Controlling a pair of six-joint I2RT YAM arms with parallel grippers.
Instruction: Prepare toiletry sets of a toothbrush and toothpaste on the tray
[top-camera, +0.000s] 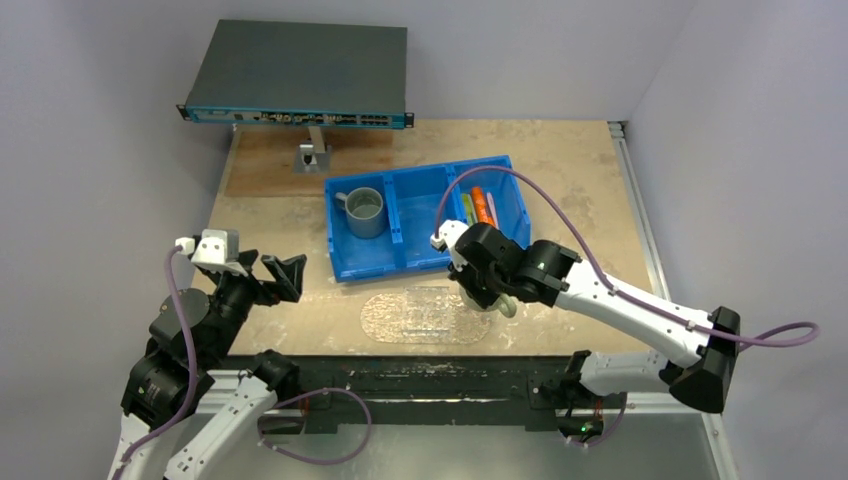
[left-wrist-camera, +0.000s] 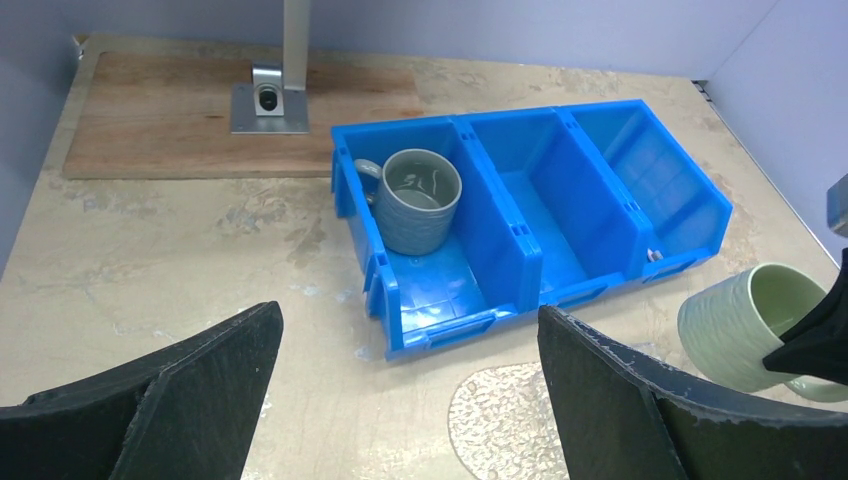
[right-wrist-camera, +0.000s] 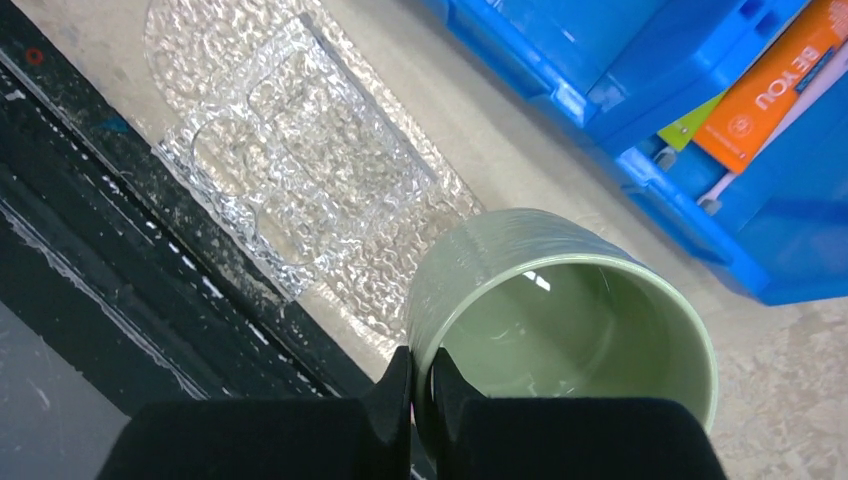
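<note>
The clear pebbled tray (top-camera: 420, 316) lies at the table's near edge and has a clear rectangular plastic piece on it; it also shows in the right wrist view (right-wrist-camera: 290, 170). The orange tube (top-camera: 483, 207), the green tube (top-camera: 467, 208) and a pale toothbrush (right-wrist-camera: 722, 187) lie in the right compartment of the blue bin (top-camera: 398, 262). My right gripper (right-wrist-camera: 420, 375) is shut on the rim of a pale-green mug (right-wrist-camera: 560, 320). It holds the mug tilted over the tray's right end. My left gripper (left-wrist-camera: 410, 400) is open and empty, left of the tray.
A grey mug (top-camera: 365, 212) stands in the bin's left compartment. The middle compartment is empty. A grey network box (top-camera: 298, 72) on a metal post (top-camera: 314, 150) stands over a wooden board at the back. Walls close in on the left, right and back.
</note>
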